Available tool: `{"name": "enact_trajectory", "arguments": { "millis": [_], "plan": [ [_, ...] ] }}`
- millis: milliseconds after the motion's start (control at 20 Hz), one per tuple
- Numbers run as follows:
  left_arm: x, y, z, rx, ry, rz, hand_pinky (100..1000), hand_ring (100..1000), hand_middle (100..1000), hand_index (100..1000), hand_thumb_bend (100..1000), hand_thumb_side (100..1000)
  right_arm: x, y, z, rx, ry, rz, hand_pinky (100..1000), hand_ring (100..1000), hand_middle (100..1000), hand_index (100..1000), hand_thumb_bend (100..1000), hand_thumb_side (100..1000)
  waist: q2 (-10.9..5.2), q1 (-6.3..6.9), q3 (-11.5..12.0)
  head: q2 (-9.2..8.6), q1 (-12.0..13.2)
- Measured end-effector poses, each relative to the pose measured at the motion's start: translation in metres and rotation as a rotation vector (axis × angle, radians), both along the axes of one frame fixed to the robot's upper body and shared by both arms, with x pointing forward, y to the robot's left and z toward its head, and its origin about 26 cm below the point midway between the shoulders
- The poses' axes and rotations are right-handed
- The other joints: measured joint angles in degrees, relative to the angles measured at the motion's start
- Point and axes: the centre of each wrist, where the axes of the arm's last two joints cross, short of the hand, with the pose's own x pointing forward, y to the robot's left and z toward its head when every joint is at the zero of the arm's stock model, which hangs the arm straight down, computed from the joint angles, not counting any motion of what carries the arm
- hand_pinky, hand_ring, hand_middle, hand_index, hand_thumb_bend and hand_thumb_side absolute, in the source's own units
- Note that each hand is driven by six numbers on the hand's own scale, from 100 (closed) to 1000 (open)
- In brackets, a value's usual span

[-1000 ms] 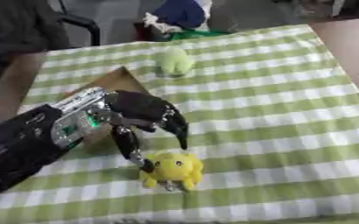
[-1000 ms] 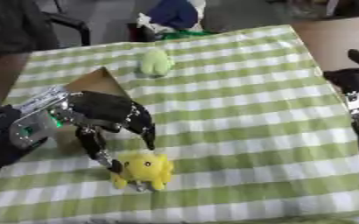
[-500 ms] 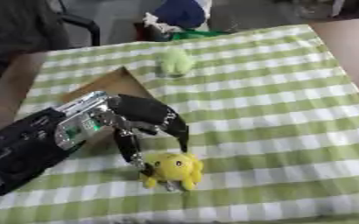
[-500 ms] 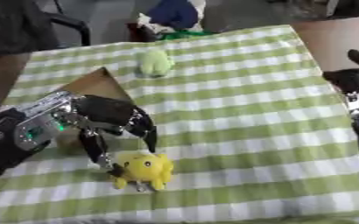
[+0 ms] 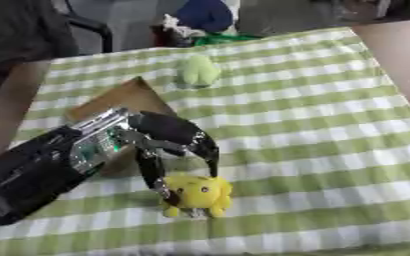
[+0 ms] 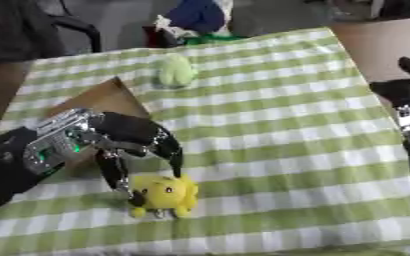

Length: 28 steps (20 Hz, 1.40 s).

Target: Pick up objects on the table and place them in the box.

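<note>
A yellow plush toy (image 5: pixel 197 194) lies on the green checked tablecloth near the front. My left hand (image 5: pixel 169 142) hangs over it with fingers curved down; a fingertip touches each side of the toy's top, but they have not closed on it. A pale green plush toy (image 5: pixel 199 71) sits further back. The brown cardboard box (image 5: pixel 119 99) lies beside my left arm, partly hidden by it. My right hand (image 6: pixel 404 102) shows at the right edge, idle, fingers relaxed.
The checked tablecloth (image 5: pixel 313 125) covers the table. Blue and green things (image 5: pixel 203 20) lie beyond the table's far edge. A bare brown surface (image 5: pixel 397 45) shows at the right.
My left hand has sunk a little toward the yellow plush toy, its fingers now against the toy's top. The whole picture has shifted slightly.
</note>
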Motion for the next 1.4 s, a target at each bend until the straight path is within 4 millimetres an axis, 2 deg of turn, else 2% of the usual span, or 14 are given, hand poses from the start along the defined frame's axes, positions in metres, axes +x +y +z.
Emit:
{"name": "enact_trajectory", "arguments": {
  "millis": [200,600,750,950,1050,1400],
  "plan": [
    [0.000,0.000,-0.004,0.007,0.018,0.013,758,698,652,744,628,119,0.000,0.000,0.000,0.000,0.000,0.000,889,780,622,926,100,657,0.05,0.00,0.0,0.00,0.2],
    [0.002,0.001,-0.007,0.006,0.036,0.031,700,623,567,688,507,100,0.000,0.000,0.000,0.001,0.000,0.000,890,780,622,926,100,657,0.34,-0.01,-0.2,0.00,0.4],
    [0.002,0.003,-0.009,0.006,0.043,0.040,661,583,526,658,413,100,0.000,0.000,0.000,0.001,0.000,0.000,890,780,622,926,100,657,0.35,-0.01,-0.2,0.00,0.4],
    [0.004,0.003,-0.011,-0.001,0.049,0.049,605,512,453,588,191,100,0.000,0.000,0.000,0.001,0.000,0.000,889,780,622,926,100,656,0.36,-0.01,-0.2,0.00,0.5],
    [0.005,0.005,-0.012,-0.004,0.051,0.056,583,484,416,552,121,100,0.000,0.000,0.000,0.001,0.000,0.000,890,780,622,926,100,657,0.36,-0.01,-0.2,0.00,0.5],
    [0.011,0.014,-0.008,-0.046,0.037,0.076,563,450,372,509,100,100,0.000,0.000,0.000,0.001,0.000,0.000,889,780,622,926,100,657,0.34,-0.01,0.0,0.00,0.5]
  ]
}}
